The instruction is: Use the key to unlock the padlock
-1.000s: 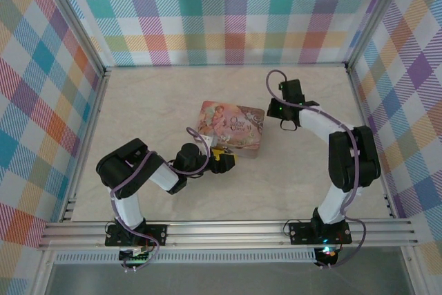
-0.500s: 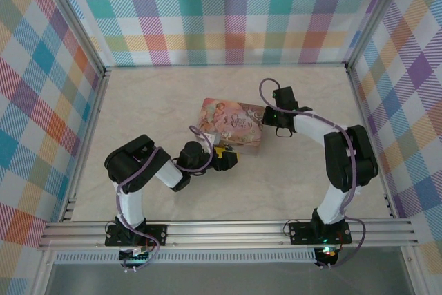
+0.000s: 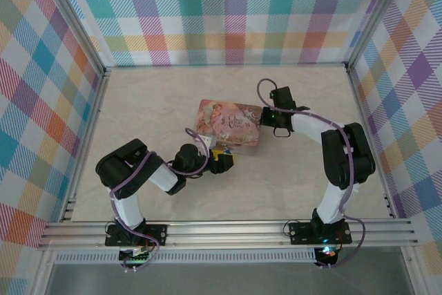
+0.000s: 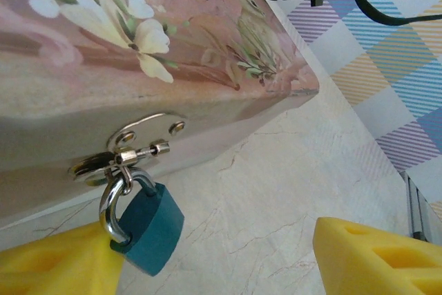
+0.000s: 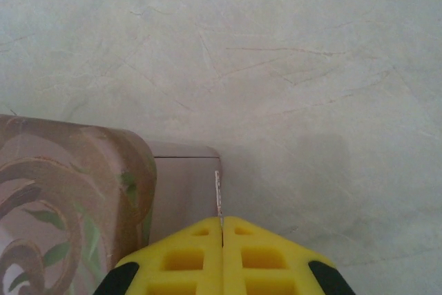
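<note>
The padlock (image 4: 148,229) hangs between the left gripper's (image 4: 217,257) yellow fingers (image 4: 48,267), which stand spread wide. Its teal body sits hard by one finger and well apart from the other; whether it touches the near one I cannot tell. Its silver shackle loops through a hasp (image 4: 131,146) on the front wall of the pink tin (image 4: 138,46), which rests on the marble-look table (image 4: 276,191). The right gripper (image 5: 222,229) has its fingers pressed together, pinching the key (image 5: 219,195), a thin sliver sticking out just beside the tin's far right corner.
</note>
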You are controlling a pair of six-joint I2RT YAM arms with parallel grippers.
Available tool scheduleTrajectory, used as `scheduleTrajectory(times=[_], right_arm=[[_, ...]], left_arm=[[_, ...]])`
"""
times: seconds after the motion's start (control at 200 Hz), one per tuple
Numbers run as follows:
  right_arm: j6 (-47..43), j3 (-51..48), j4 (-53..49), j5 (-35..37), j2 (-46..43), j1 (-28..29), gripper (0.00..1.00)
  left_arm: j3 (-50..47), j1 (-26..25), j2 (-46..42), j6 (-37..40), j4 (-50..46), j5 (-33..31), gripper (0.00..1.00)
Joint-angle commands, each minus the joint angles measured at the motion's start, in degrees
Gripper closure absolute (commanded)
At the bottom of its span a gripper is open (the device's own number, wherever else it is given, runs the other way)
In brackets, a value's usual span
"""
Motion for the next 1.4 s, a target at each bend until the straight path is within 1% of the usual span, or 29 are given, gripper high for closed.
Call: scheduleTrajectory(times=[0.0,0.325,0.505,0.67,0.7,0.75,0.815,1.14,1.16,1.225,1.31,1.35,1.395], right_arm=[[-0.15,2.44,-0.84,-1.72,1.21,0.84,1.0],[0.2,3.3,-0.76,-1.85,2.15,1.68,1.0],[-0.04,3.61,-1.04,-1.45,2.23,1.72,1.0],[-0.08,4.57,-1.37,-1.54,2.71,1.73,1.0],[-0.07,4.67,-1.34,-1.54,2.68,1.67,1.0],[-0.13,4.87,-1.44,-1.49,2.76,1.74,1.0],[-0.06,5.04,-1.42,-1.54,2.85,1.74,1.0],[0.11,4.27,-0.89,-1.94,2.93,1.74,1.0],[0.11,4.23,-0.84,-1.98,2.93,1.74,1.0],[0.09,4.14,-0.76,-1.98,2.93,1.73,1.0],[0.11,4.16,-0.6,-2.07,2.89,1.74,1.0],[0.11,4.16,-0.58,-2.13,2.84,1.67,1.0],[0.1,4.07,-0.54,-2.24,2.86,1.78,1.0]], left_arm=[[1.16,0.5,-0.23,0.26,3.17,1.32,0.28],[5.47,0.41,5.31,-1.85,5.47,2.0,0.24],[4.35,0.41,5.25,-2.19,6.06,1.16,0.27],[1.17,0.84,3.67,-1.68,5.91,-0.09,0.3],[0.73,1.01,3.4,-1.64,5.86,-0.25,0.34],[0.17,1.29,3.0,-1.59,5.45,0.01,0.36],[-0.08,1.66,2.59,-1.53,4.7,0.27,0.42],[1.32,2.81,1.35,-1.48,1.07,1.34,0.43],[1.48,2.87,1.25,-1.43,0.8,1.49,0.44],[1.92,3.28,1.06,-1.27,-0.19,2.4,0.51],[2.2,3.74,0.91,-1.31,-0.99,2.9,0.53],[2.28,3.88,0.95,-1.33,-1.04,3.16,0.57],[2.54,3.92,0.99,-1.42,-1.68,3.19,0.57]])
